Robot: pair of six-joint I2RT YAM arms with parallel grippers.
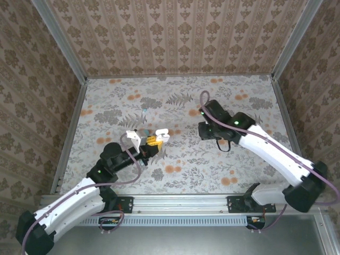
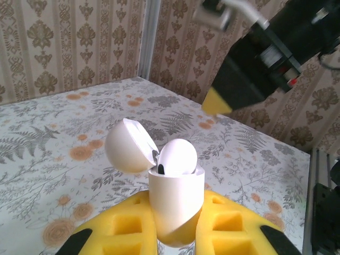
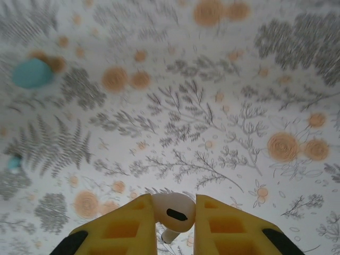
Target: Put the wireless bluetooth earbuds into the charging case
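My left gripper [image 2: 176, 215] is shut on a white charging case [image 2: 175, 196] and holds it upright above the table. Its lid [image 2: 129, 146] is swung open to the left. One white earbud [image 2: 178, 158] sits in the case with its rounded head sticking out. From above, the left gripper [image 1: 152, 141] and the case [image 1: 161, 134] are left of the table's centre. My right gripper [image 3: 174, 215] is shut on a second white earbud [image 3: 173, 211], stem pointing down, above the floral tabletop. From above, the right gripper [image 1: 208, 130] hangs to the right of the case.
A teal case [image 3: 32, 73] and a small teal bud [image 3: 15, 162] lie on the floral table [image 3: 212, 106] at the left of the right wrist view. The right arm's dark body [image 2: 255, 69] looms above and behind the held case. Patterned walls enclose the table [image 1: 175, 101].
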